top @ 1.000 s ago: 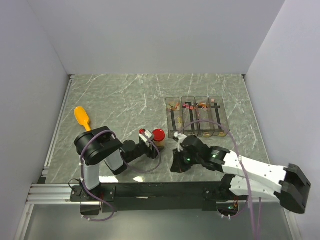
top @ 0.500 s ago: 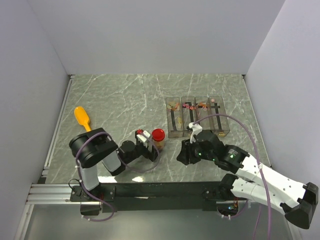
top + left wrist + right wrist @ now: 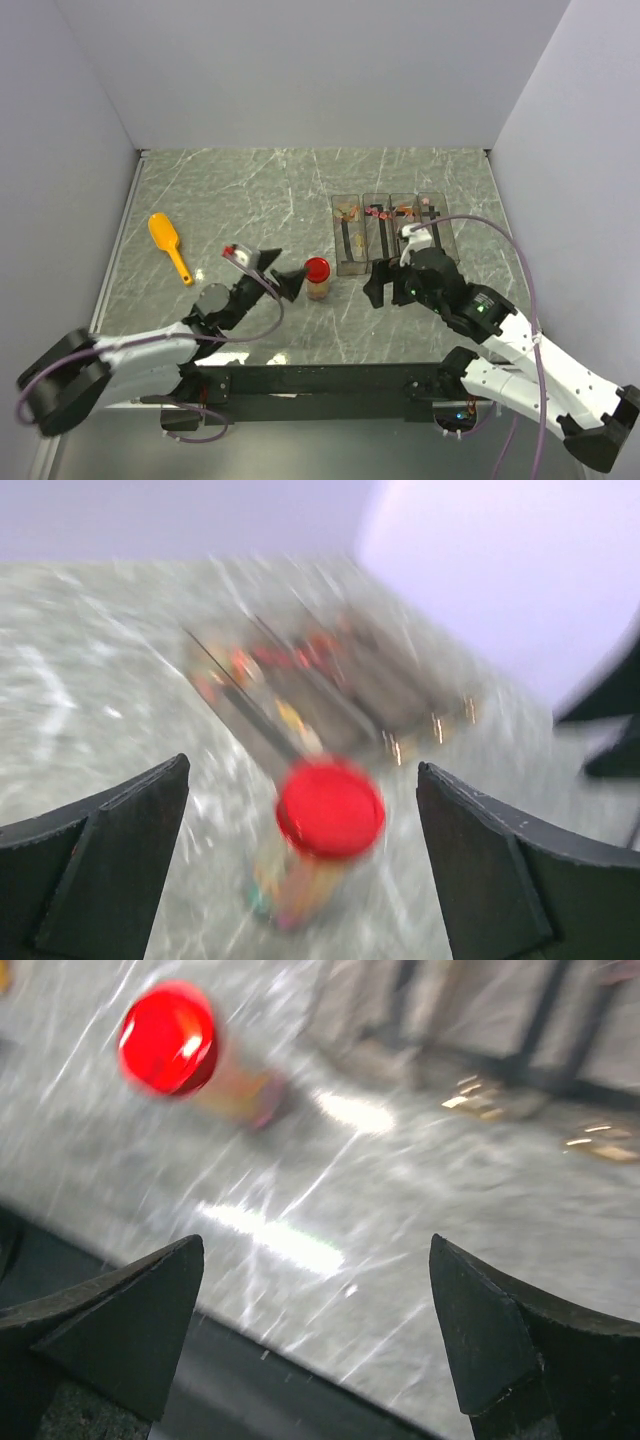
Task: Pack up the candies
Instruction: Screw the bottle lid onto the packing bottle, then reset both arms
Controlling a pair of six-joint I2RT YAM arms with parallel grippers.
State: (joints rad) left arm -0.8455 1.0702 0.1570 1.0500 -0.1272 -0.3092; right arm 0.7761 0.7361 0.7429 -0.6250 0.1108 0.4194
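Observation:
A small clear jar (image 3: 317,287) with a red lid (image 3: 316,268) stands on the marble table, left of a row of clear boxes (image 3: 392,235). The candies show as tiny pink and orange sweets in the far ends of the boxes (image 3: 378,211) and as blurred colours through the jar wall (image 3: 292,888). My left gripper (image 3: 281,273) is open just left of the jar, which stands free between and beyond its fingers (image 3: 120,860). My right gripper (image 3: 378,280) is open right of the jar, over bare table. In the right wrist view the jar's lid (image 3: 167,1038) lies far to the upper left.
A yellow-orange scoop (image 3: 168,244) lies at the left of the table. The black front rail (image 3: 320,378) runs along the near edge, below the right gripper. White walls enclose the table on three sides.
Both grippers have opened wide. The left arm has risen well above the table, its gripper slightly back from the jar. The right gripper moved up and right toward the boxes.

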